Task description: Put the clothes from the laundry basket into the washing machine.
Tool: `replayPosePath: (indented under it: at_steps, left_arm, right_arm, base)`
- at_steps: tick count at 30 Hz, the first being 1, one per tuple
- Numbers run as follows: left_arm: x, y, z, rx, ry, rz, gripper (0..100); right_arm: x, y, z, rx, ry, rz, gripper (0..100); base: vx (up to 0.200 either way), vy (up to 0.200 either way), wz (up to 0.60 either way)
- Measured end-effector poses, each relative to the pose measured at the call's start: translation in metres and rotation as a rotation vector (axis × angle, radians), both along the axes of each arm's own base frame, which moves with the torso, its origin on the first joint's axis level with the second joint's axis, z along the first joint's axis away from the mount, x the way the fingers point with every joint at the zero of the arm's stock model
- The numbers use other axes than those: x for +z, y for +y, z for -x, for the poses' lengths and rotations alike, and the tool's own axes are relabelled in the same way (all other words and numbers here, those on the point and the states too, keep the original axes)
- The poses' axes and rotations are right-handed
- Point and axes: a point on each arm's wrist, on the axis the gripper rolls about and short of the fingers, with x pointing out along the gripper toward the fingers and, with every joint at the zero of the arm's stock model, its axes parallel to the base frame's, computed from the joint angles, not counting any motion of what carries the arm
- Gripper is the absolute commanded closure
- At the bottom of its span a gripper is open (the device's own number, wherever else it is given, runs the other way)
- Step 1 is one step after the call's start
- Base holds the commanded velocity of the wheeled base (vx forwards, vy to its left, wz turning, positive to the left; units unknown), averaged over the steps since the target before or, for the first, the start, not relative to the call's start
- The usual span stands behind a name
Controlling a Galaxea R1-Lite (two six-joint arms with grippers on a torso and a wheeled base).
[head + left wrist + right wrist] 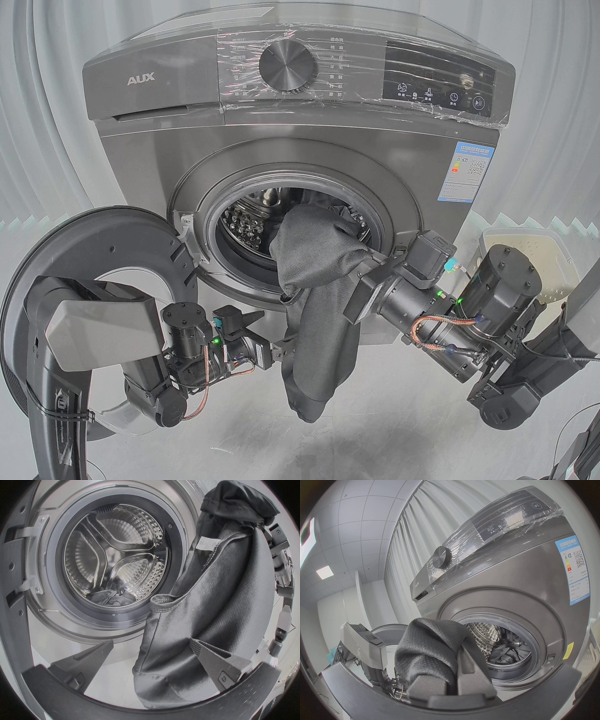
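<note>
Head view: loading step judged in hand. Dark garment pinched by right gripper at washing machine mouth, lower half hung outside. Left gripper spread wide below mouth, nothing held. Next: hanging fabric to be pushed inside.

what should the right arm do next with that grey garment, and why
Probably carry the right gripper further forward into the drum before letting go. It is shut on the grey garment at the door opening, yet most of the cloth hangs outside, below the rim. Released here, it would likely slide out onto the floor.
</note>
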Motion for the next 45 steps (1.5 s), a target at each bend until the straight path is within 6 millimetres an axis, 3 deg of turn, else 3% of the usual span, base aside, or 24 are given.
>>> replayPosePath:
  at_steps: [20,29,45]
  left_arm:
    - [-0.010,-0.011,-0.008,-0.026,-0.009,0.004,0]
    - [-0.007,-0.020,-0.024,-0.046,-0.063,0.035,0]
    - [-0.009,-0.020,-0.024,-0.159,-0.075,0.026,0]
  right_arm:
    - [-0.001,0.003,0.002,0.011,0.003,0.003,100]
    - [-0.002,0.003,0.002,0.011,0.005,0.005,100]
    - [-0.010,0.001,0.002,0.006,0.027,0.027,100]
  base:
    - [0.000,0.000,0.00]
    - [0.000,0.000,0.00]
    - [0.000,0.000,0.00]
